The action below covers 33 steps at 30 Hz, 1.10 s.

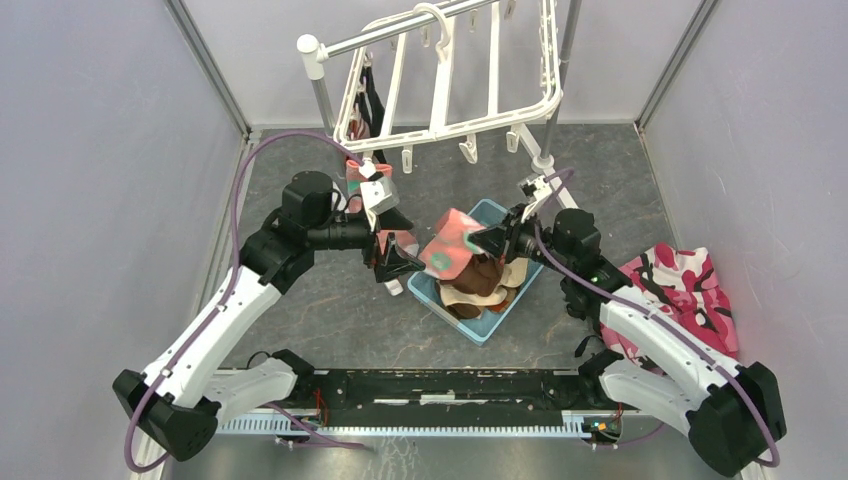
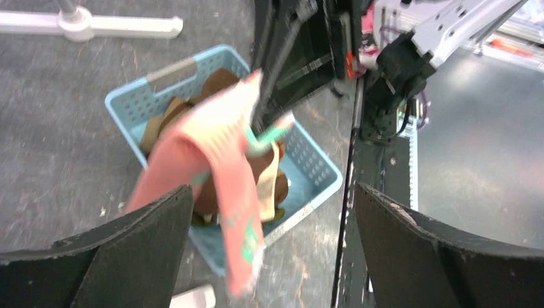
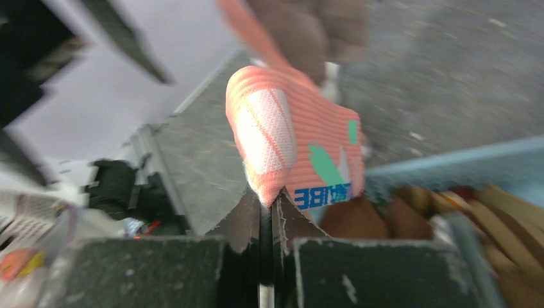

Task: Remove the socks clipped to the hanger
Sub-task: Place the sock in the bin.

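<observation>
R end effector (image 1: pixel 480 238) is clamping coral sock (image 1: pixel 450 252) above blue basket (image 1: pixel 487 336); L end effector (image 1: pixel 397 263) is sitting w/ fingers wide apart, empty.

Coral-pink ribbed sock (image 3: pixel 295 135) up front: white patch, green marks, blue lettering. Brown and tan socks (image 1: pixel 480 290) in the light blue perforated plastic basket (image 2: pixel 138 106). White plastic frame hanger (image 1: pixel 440 100), and there's the pink-white-black camouflage cloth (image 1: pixel 690 285).

Left pincer (image 2: pixel 272 192) gapes wide; right pincer (image 3: pixel 269 200) is pinched shut.
</observation>
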{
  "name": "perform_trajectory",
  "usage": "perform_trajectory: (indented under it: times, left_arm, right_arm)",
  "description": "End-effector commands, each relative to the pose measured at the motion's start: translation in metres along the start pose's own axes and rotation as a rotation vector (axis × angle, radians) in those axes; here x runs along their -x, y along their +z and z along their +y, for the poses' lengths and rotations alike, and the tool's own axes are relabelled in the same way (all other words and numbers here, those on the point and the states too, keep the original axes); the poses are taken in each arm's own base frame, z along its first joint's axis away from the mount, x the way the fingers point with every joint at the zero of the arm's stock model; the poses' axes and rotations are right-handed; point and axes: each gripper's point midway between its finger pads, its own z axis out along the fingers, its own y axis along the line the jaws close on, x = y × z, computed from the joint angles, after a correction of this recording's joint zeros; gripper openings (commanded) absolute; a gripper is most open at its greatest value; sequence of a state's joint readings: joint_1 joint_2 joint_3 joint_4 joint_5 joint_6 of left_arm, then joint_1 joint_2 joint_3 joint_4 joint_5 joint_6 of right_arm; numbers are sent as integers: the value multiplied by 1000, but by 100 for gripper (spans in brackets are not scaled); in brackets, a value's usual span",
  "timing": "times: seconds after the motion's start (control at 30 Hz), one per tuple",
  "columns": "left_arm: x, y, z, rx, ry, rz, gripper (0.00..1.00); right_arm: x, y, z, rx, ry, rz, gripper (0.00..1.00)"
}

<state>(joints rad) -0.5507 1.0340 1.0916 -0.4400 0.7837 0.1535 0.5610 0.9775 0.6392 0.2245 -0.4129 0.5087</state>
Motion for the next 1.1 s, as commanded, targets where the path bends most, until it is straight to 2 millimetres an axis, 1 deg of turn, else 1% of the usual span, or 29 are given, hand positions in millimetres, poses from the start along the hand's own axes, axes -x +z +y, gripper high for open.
perform_trajectory:
  times: [0.0, 0.1, 0.2, 0.27, 0.37, 0.43, 0.47, 0.53, 0.6, 0.63, 0.67, 0.7, 0.73, 0.77, 0.8, 0.83, 0.87, 0.93, 0.97, 1.03, 1.07]
  left_arm:
    - [18, -23, 0, 79, 80, -26, 100]
    - [29, -29, -4, 89, 55, -68, 100]
    - [41, -33, -6, 101, 52, -100, 100]
    - [47, -36, -3, 129, 49, -112, 100]
    - [57, -41, 1, 162, 52, -132, 100]
    - [65, -44, 12, 224, 33, -147, 100]
    - [68, -46, 17, 251, 31, -151, 100]
    - [71, -50, 24, 293, 36, -158, 100]
    - [70, -51, 25, 303, 44, -159, 100]
    - [69, -51, 25, 303, 43, -158, 100]
    - [69, -51, 24, 299, 42, -157, 100]
    - [68, -50, 24, 295, 41, -157, 100]
    - [68, -51, 23, 292, 42, -160, 100]
    - [68, -51, 23, 291, 41, -161, 100]
    - [69, -51, 22, 291, 41, -163, 100]
    - [69, -52, 22, 291, 39, -162, 100]
    - [70, -52, 21, 289, 38, -161, 100]
    - [70, -54, 22, 301, 22, -163, 100]
    - [70, -55, 24, 307, 9, -163, 100]
    - [70, -55, 27, 314, -22, -158, 100]
    - [69, -54, 29, 318, -36, -153, 100]
  right_arm:
    - [-46, -24, -73, -297, 44, 182, 0]
    - [-64, -39, -104, -425, 65, 239, 0]
    - [-70, -55, -130, -574, 10, 287, 0]
    - [-68, -63, -143, -651, -36, 299, 0]
    - [-64, -70, -156, -725, -82, 310, 0]
    - [-57, -75, -161, -779, -111, 310, 0]
    - [-52, -78, -162, -800, -122, 310, 0]
    - [-37, -83, -161, -833, -151, 291, 0]
    - [-23, -85, -154, -825, -173, 275, 0]
    - [-18, -83, -148, -794, -181, 273, 4]
    - [-19, -81, -146, -780, -177, 281, 12]
    - [-23, -80, -144, -766, -171, 299, 22]
    - [-29, -79, -145, -759, -160, 321, 37]
    - [-33, -78, -146, -759, -154, 340, 48]
    - [-33, -79, -146, -763, -154, 348, 53]
    - [-29, -81, -146, -778, -153, 339, 56]
    - [-19, -83, -144, -789, -155, 309, 62]
    - [9, -85, -132, -784, -166, 220, 66]
    - [26, -85, -123, -770, -169, 170, 67]
    - [45, -79, -107, -709, -160, 105, 66]
    - [51, -74, -98, -665, -151, 76, 64]
